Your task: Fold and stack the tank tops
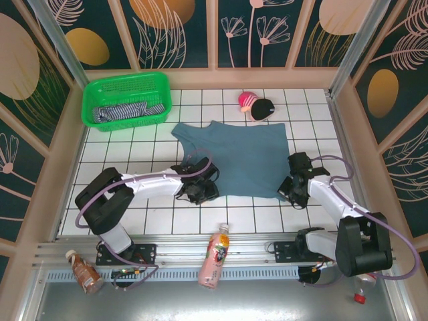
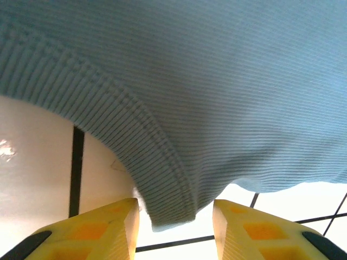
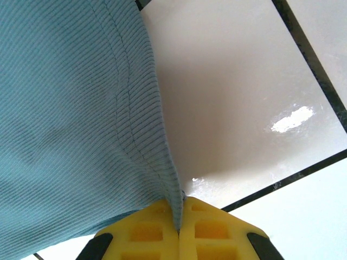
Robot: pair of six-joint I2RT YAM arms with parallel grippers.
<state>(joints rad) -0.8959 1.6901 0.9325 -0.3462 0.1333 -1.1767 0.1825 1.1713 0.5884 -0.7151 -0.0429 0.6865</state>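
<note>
Blue-grey ribbed cloth tank top (image 1: 237,157) lies spread on the white tiled table (image 1: 314,114) in the overhead view. Wrist views add grips: right gripper (image 3: 179,208) pinches its hem; left gripper (image 2: 176,216) gapes around a hem corner.

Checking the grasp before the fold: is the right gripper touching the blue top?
Touching. The right wrist view shows the blue top's edge pinched in the shut right gripper, with no gap between cloth and pads.
</note>
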